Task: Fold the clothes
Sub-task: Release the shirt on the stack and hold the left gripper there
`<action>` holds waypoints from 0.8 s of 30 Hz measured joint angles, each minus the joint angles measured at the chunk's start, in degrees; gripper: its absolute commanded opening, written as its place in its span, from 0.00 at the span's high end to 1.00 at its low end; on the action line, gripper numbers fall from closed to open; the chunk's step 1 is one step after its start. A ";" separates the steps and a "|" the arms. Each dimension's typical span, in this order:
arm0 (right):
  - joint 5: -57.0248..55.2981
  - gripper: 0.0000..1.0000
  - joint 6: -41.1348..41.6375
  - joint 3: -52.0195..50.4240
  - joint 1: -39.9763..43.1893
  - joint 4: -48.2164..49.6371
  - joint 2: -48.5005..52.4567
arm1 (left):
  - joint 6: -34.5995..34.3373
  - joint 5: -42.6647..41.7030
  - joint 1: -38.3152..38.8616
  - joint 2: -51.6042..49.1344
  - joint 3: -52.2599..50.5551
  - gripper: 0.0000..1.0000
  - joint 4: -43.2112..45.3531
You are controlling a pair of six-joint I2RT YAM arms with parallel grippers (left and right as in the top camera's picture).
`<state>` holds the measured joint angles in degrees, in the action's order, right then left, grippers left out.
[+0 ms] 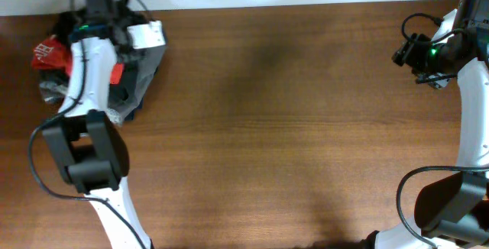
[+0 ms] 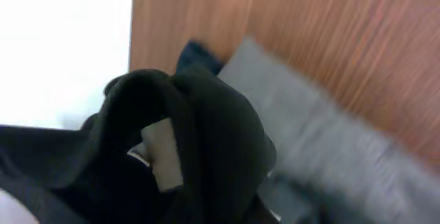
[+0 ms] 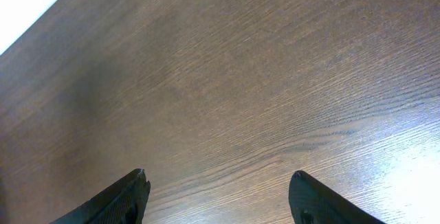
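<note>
Right fingers (image 3: 124, 200): spread wide, nothing between them and nothing touched. Only the two dark tips show in the right wrist view, at its lower edge, above bare wood grain.

Left fingers: not visible in any view, so I cannot tell whether they are apart or clamped. The left wrist view is filled at 6 to 8 o'clock by a bunched mass of the black shirt (image 2: 220, 135), close under the lens. A white tag (image 2: 163, 154) shows in a fold of it.

Black shirt location: in the heap at 10 o'clock on the tabletop (image 1: 267, 127), beneath the left arm (image 1: 80, 73).

Differences between views:
- The overhead view alone shows a red garment (image 1: 47, 50) at the heap's 9 o'clock edge, and the right arm (image 1: 474, 104) well apart at 2 to 3 o'clock.
- The left wrist view alone shows the tag.
- A grey garment (image 2: 309, 135) lies just beside the shirt toward 3 o'clock, blurred. Overhead it shows as the grey edge (image 1: 149, 69) of the heap.
</note>
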<state>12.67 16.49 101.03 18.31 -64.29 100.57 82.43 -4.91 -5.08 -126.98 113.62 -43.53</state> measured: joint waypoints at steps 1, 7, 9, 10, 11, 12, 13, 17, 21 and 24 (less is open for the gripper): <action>-0.09 0.30 -0.04 -0.02 0.00 0.00 0.00 | -1.18 0.44 0.90 0.00 0.00 1.00 0.00; -0.22 0.30 -0.04 0.00 0.00 -0.15 0.00 | -7.50 4.63 1.70 0.00 0.00 1.00 3.56; -0.22 0.30 -0.09 -0.02 0.00 -0.17 0.00 | -9.25 5.51 1.33 0.00 -0.04 1.00 6.14; -0.22 0.30 -0.07 0.00 0.00 -0.20 0.00 | -10.75 6.10 1.11 0.00 -0.04 1.00 8.46; -0.22 0.30 -0.04 0.00 0.00 -0.17 0.00 | -12.59 6.88 0.94 0.00 -0.04 1.00 10.58; -0.22 0.30 0.00 0.00 0.00 -0.39 0.00 | -14.62 7.85 0.79 0.00 -0.02 1.00 13.03; -0.22 0.30 -0.04 -0.02 0.02 -0.44 0.00 | -17.09 9.18 0.57 0.00 0.39 1.00 14.88; -0.33 0.30 -0.04 0.00 0.00 -1.03 0.00 | -24.46 13.88 -0.63 0.00 3.85 1.00 15.52; -0.42 0.30 -0.02 0.00 0.00 -1.27 0.00 | -29.55 17.92 -2.60 0.00 10.27 1.00 12.00; -0.44 0.30 0.00 -0.02 0.02 -1.29 0.00 | -31.28 19.50 -4.50 0.00 14.86 1.00 8.61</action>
<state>12.23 16.49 101.01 18.33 -65.58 100.57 51.16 14.59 -9.58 -126.98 128.49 -34.92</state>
